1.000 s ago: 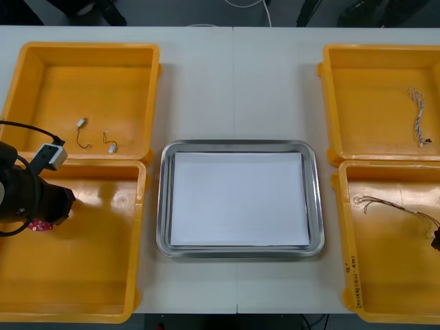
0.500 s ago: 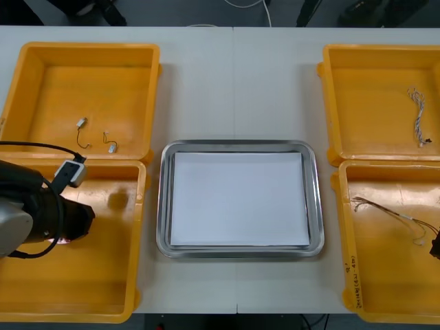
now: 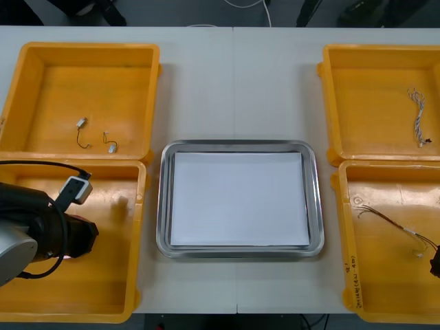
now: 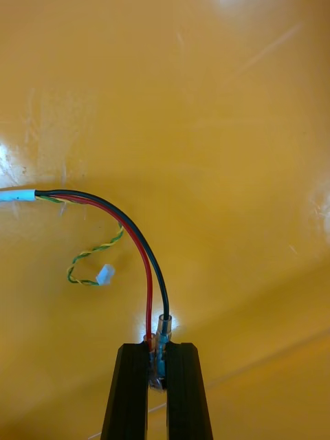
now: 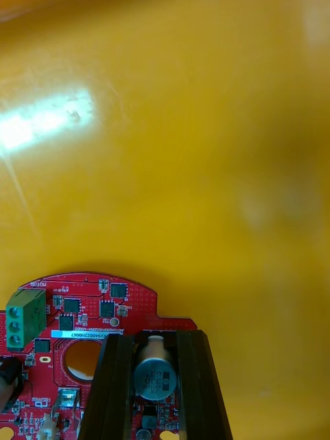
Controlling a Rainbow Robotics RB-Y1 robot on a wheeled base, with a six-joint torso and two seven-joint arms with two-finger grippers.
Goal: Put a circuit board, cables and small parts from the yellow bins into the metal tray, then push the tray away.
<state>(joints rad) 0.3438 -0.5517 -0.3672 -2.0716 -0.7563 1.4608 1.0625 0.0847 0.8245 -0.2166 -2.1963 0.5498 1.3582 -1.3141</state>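
In the left wrist view my left gripper is shut on a round red circuit board, its fingers clamping a silver cylinder that stands on the board. In the front view the left arm hangs over the near left yellow bin. My right gripper is shut on the end of a red, black and yellow cable over the bin floor. In the front view that cable trails across the near right yellow bin to the right gripper. The metal tray is white inside and holds nothing.
The far left yellow bin holds two small metal parts with short wires. A twisted blue and white cable lies in the far right yellow bin. Bare table stretches beyond the tray.
The left arm has moved right and nearer within its bin, and now covers the board. The right gripper has drawn the cable toward the near right of its bin.
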